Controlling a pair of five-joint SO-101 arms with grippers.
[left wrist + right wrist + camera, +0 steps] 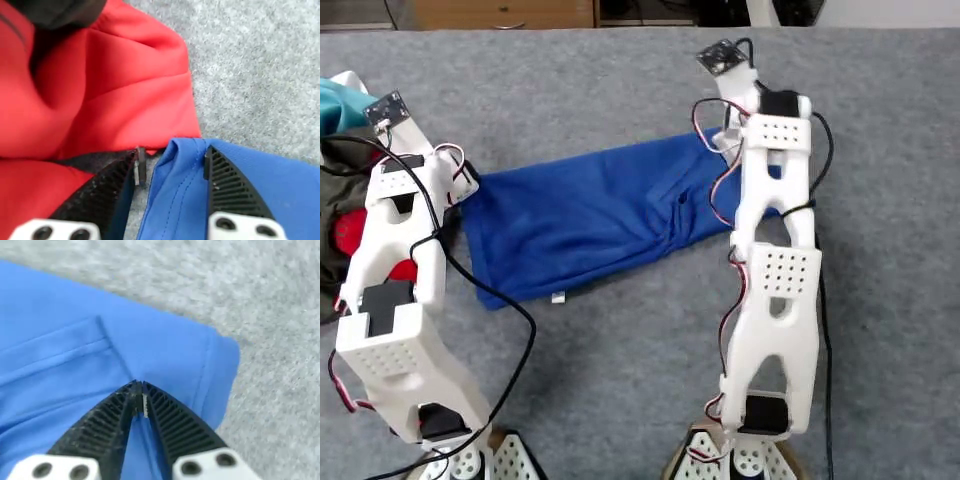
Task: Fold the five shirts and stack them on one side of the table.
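A blue shirt lies folded into a long strip across the middle of the grey table. My left gripper is at its left end, open, with its fingers standing either side of the shirt's corner. My right gripper is at the strip's right end, shut and empty just over the blue shirt close to its edge. In the high view the left arm and the right arm each reach over one end, and creases run toward the right one.
A pile of other shirts sits at the table's left edge: teal, dark olive and red. The red shirt lies right beside the blue corner. Bare grey table lies in front of and behind the strip.
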